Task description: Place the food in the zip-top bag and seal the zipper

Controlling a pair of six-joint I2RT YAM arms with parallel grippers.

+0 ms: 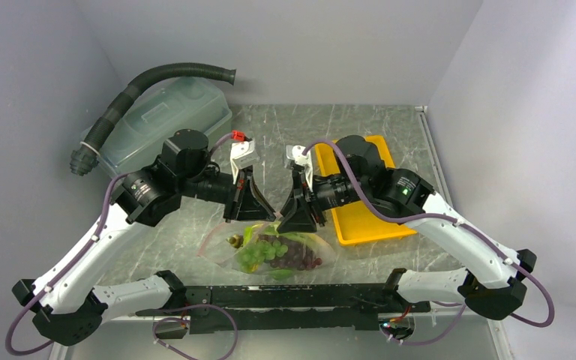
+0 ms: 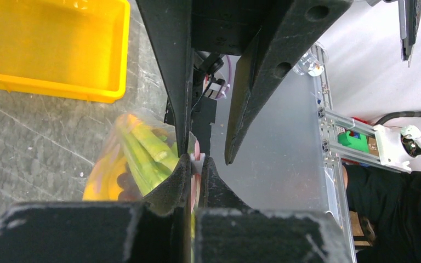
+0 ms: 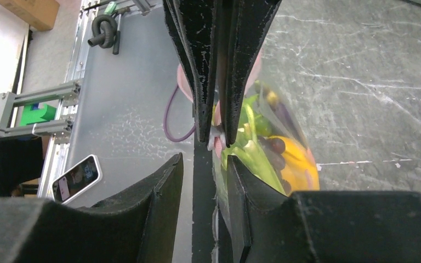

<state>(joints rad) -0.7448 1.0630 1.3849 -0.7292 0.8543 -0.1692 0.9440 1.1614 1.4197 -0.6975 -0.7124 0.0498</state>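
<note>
Bag (image 1: 221,246) from overhead: lies on the counter (image 1: 390,127) near the front edge, between the two arms. Food (image 1: 281,253) is inside it, green pieces to the left and dark purple grapes to the right. Left gripper (image 1: 249,217) and right gripper (image 1: 300,225) both point nearly level at the bag's far edge, just beside each other. Yellow tray (image 1: 364,217) sits right of the bag, partly under the right arm. Lidded tub (image 1: 165,116) is at back left with a black corrugated hose (image 1: 135,86) draped over it.

Left wrist view: left fingers (image 2: 178,175) are pressed together, clamped on the zipper (image 2: 197,156), a pale pink strip pinched between the pads. Bag hangs off to one side of them, with celery stalks (image 2: 142,148) and something yellow showing through the plastic. The right arm's fingers face them from across, apart.

Right wrist view: right fingers (image 3: 164,186) stand apart, with the bag's mouth edge in the gap. One finger is right against the plastic, the other is clear of it. Opposite, the left arm's fingers are together on the pink strip. A phone (image 3: 77,178) lies off the counter, below.
</note>
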